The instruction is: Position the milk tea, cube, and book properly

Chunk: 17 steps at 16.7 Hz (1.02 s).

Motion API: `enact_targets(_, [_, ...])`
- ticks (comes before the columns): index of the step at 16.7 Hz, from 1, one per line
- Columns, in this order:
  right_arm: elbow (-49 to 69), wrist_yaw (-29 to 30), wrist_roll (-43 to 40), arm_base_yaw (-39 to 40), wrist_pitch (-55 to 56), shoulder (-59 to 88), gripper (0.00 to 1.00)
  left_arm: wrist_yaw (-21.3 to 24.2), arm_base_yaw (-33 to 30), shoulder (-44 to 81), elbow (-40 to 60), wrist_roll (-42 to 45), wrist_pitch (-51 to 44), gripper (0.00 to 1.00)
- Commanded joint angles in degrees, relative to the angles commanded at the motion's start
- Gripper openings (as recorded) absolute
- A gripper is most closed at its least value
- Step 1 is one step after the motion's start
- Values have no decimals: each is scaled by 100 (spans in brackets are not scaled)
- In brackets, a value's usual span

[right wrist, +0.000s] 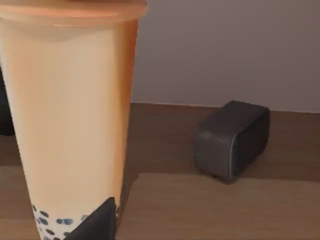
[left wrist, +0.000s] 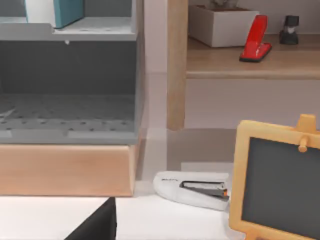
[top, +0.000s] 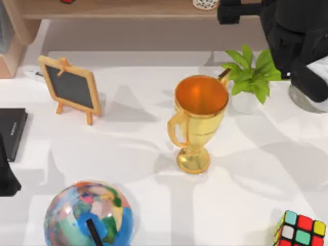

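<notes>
The milk tea point(right wrist: 70, 115), a tall cream cup with dark pearls at its base, stands upright on a wooden shelf board, very close in the right wrist view. A dark piece of my right gripper point(right wrist: 95, 225) overlaps the cup's base. My right arm point(top: 292, 36) reaches over the back shelf at the top right. At the table's front right corner sits the cube point(top: 301, 230). The book point(left wrist: 60, 12), teal with pale page edges, stands on the upper level of a grey shelf unit point(left wrist: 70, 80). My left arm point(top: 6, 174) is at the table's left edge.
A gold trophy point(top: 197, 120) stands mid-table, with a potted plant point(top: 251, 77) behind it at the right. A chalkboard easel point(top: 72, 87), a globe point(top: 88, 215) and a thin black book point(top: 11, 130) take up the left. A dark box point(right wrist: 232, 137) is beside the milk tea.
</notes>
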Motion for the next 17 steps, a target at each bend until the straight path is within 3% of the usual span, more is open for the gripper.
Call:
enact_targets(7, [1519, 658, 20, 610, 825, 1824, 100, 0, 0, 0, 0, 0, 0, 100])
enact_targets(17, [2150, 534, 17, 481, 643, 2237, 100, 0, 0, 0, 0, 0, 0, 100])
